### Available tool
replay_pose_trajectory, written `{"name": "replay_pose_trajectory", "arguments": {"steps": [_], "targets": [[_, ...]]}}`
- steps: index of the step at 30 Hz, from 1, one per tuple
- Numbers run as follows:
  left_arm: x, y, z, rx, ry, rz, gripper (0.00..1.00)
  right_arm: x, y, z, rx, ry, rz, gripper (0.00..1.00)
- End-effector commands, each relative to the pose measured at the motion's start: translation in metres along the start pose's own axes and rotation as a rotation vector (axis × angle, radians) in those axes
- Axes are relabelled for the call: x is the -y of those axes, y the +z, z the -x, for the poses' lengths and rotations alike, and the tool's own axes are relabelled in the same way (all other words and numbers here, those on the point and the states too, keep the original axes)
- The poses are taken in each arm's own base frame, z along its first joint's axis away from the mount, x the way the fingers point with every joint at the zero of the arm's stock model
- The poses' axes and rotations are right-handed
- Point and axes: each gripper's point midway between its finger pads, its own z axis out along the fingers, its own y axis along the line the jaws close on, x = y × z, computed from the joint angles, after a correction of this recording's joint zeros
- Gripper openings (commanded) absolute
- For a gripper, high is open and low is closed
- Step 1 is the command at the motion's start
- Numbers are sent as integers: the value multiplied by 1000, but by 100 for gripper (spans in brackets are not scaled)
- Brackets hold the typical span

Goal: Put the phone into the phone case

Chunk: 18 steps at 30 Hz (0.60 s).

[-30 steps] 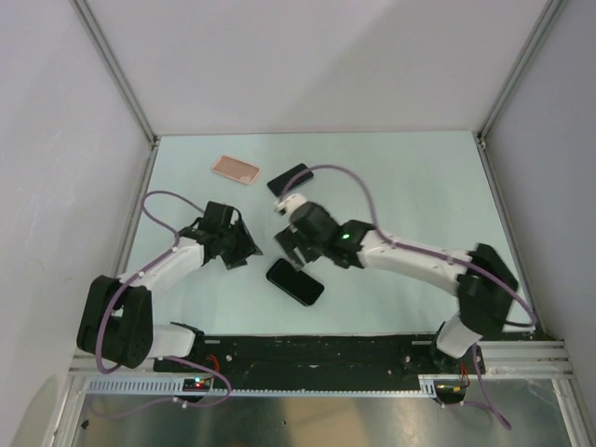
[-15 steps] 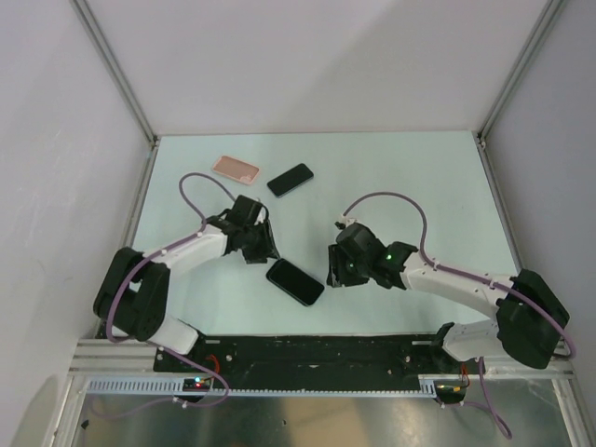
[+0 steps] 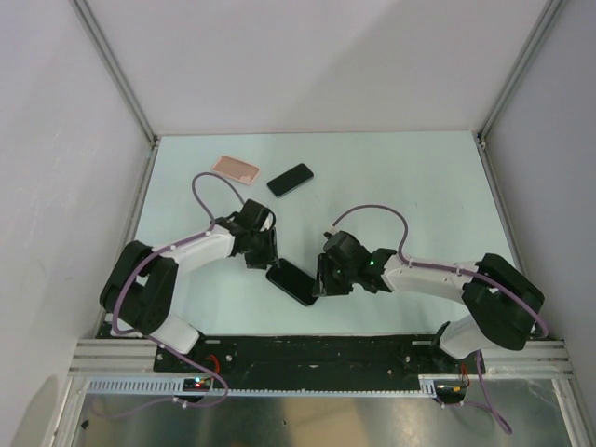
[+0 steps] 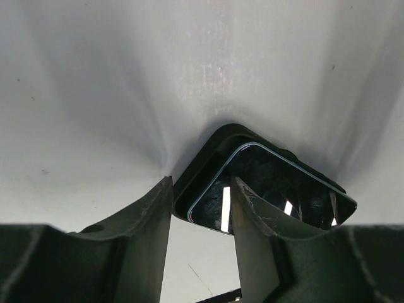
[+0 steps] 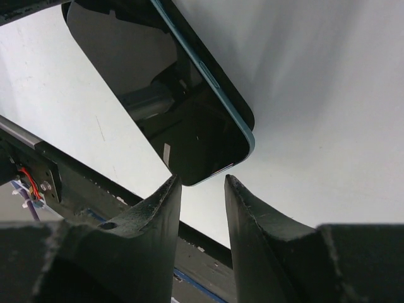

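Observation:
The salmon-pink phone case (image 3: pixel 235 169) lies at the far left of the table, empty. A black phone (image 3: pixel 294 282) with a teal rim lies flat near the front, between my two grippers. My left gripper (image 3: pixel 268 260) is open at its far-left corner; in the left wrist view the corner (image 4: pixel 265 183) shows just past the left gripper (image 4: pixel 201 189), whose fingers are apart. My right gripper (image 3: pixel 319 283) is open at the phone's near-right end; in the right wrist view the phone (image 5: pixel 170 95) lies just beyond the right gripper (image 5: pixel 199 183). Neither gripper holds anything.
A second black phone (image 3: pixel 290 179) lies next to the pink case on its right. The black base rail (image 3: pixel 317 352) runs along the near edge and shows in the right wrist view (image 5: pixel 76 189). White walls stand on three sides.
The left gripper moved right and toward the near phone's far-left corner. The right arm swung from above the near phone's far-left end to its right end. The phones and case have not moved.

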Motion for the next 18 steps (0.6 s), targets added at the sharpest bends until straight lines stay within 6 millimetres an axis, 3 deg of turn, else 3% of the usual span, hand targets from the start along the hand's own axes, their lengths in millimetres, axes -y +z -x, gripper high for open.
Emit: {"name": "replay_pose_trajectory", "arguments": {"steps": [1, 18], "targets": [[6, 2, 1, -3, 55, -1, 46, -7, 6, -1, 3, 33, 25, 38], [12, 9, -2, -15, 64, -5, 43, 7, 11, 3, 16, 54, -31, 35]]}}
